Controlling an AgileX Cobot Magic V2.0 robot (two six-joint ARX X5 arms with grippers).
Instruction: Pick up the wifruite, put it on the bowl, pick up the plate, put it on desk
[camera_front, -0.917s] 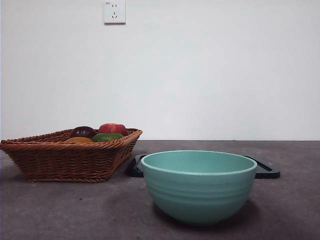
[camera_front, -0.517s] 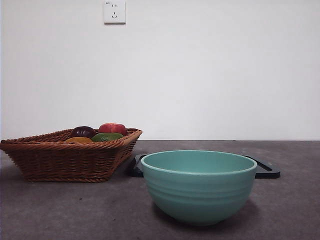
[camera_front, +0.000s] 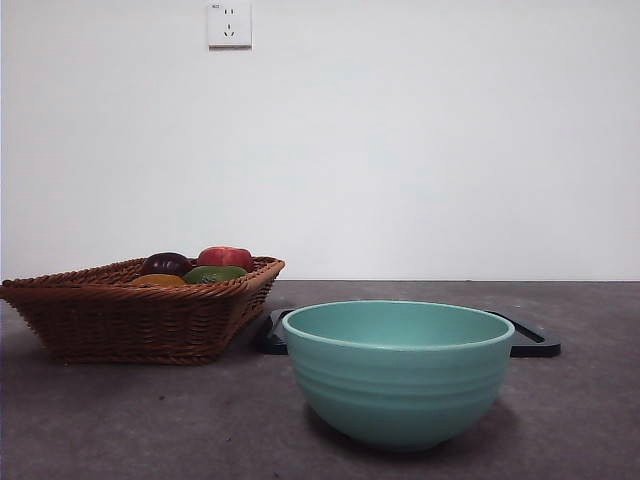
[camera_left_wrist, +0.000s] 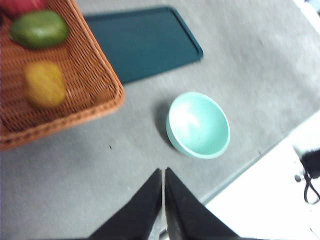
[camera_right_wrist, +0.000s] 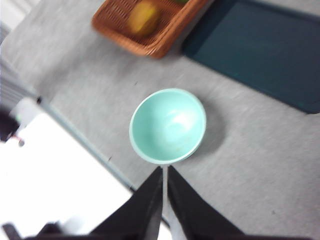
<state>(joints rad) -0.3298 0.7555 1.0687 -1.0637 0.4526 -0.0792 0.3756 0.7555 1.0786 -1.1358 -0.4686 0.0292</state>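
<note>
Nothing has shifted in the front view over the last second — basket (camera_front: 140, 318), bowl (camera_front: 398, 372) and tray (camera_front: 528, 340) sit exactly as they did, and no arm shows there. Reading: the run has not yet begun in earnest; both arms wait high above the desk (camera_front: 150, 420).

Left gripper (camera_left_wrist: 163, 187) — jaws together, only a hairline gap, holding nothing; it hangs over bare desk near the bowl (camera_left_wrist: 198, 125), with the basket (camera_left_wrist: 60, 95) off to one side. Right gripper (camera_right_wrist: 165, 192) — jaws likewise pressed together and empty, hanging just beside the bowl's rim (camera_right_wrist: 168, 126).

Wifruite (camera_left_wrist: 45, 83): lies in the basket, on the wicker floor, apart from the green fruit (camera_left_wrist: 39, 29) beside it. Right wrist view shows it too (camera_right_wrist: 144, 17), near the basket's edge, blurred. In the front view only a sliver of it (camera_front: 158, 280) clears the wicker rim, in front of the dark purple fruit (camera_front: 166, 263) and next to the green fruit.

Bowl: empty, upright, well apart from the basket, in front of the dark tray (camera_left_wrist: 142, 42). Tray lies flat on the desk, nothing on it.

Judgement: zero of the task done. First step pending — an arm must part its jaws, go down into the basket and take the wifruite. The left arm looks better placed. Risk: the neighbouring fruits and the slanted wicker wall crowd the approach.
</note>
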